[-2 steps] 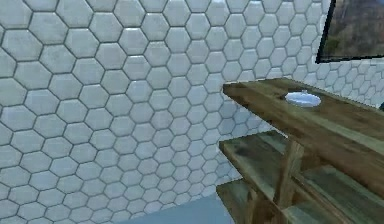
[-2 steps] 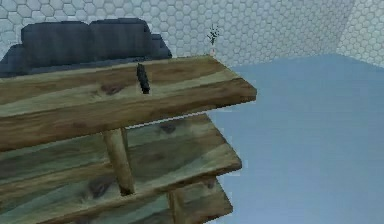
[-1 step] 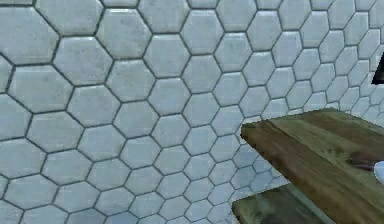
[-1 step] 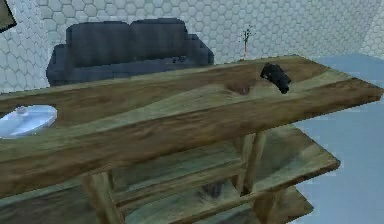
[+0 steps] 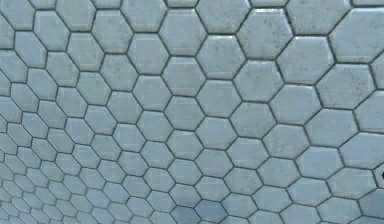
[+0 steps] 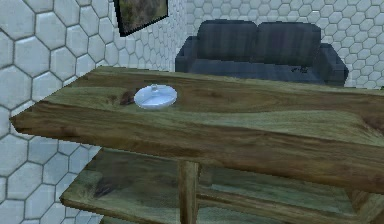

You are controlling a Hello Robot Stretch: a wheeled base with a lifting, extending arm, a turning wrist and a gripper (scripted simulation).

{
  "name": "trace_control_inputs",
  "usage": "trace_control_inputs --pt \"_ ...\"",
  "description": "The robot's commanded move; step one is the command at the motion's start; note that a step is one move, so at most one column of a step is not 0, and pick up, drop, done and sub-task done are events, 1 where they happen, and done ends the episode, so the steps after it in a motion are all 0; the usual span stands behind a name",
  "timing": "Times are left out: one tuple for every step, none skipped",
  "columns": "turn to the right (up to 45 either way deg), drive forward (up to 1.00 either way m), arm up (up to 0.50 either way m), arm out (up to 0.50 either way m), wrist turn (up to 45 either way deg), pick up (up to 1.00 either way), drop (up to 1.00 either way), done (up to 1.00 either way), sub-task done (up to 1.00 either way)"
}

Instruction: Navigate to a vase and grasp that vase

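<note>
Wood table carries a flat white dish-like thing, hardly a vase. So nav looks unfinished: vase yet to find & grasp. Claw state: can't tell.

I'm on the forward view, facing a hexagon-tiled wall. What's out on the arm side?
Observer: A long wooden table runs across the arm side view, with a lower shelf under it.
Operator: Anything on top that could be the vase?
Observer: One low white round thing sits on the tabletop toward that view's left. Its shape is too flat for me to call it a vase.
Operator: And past the table?
Observer: A dark sofa stands against the tiled wall beyond it.
</note>
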Motion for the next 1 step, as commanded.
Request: trace_control_inputs --pt "0.0 0.0 0.5 0.0 0.0 0.0 0.0 0.0 0.0"
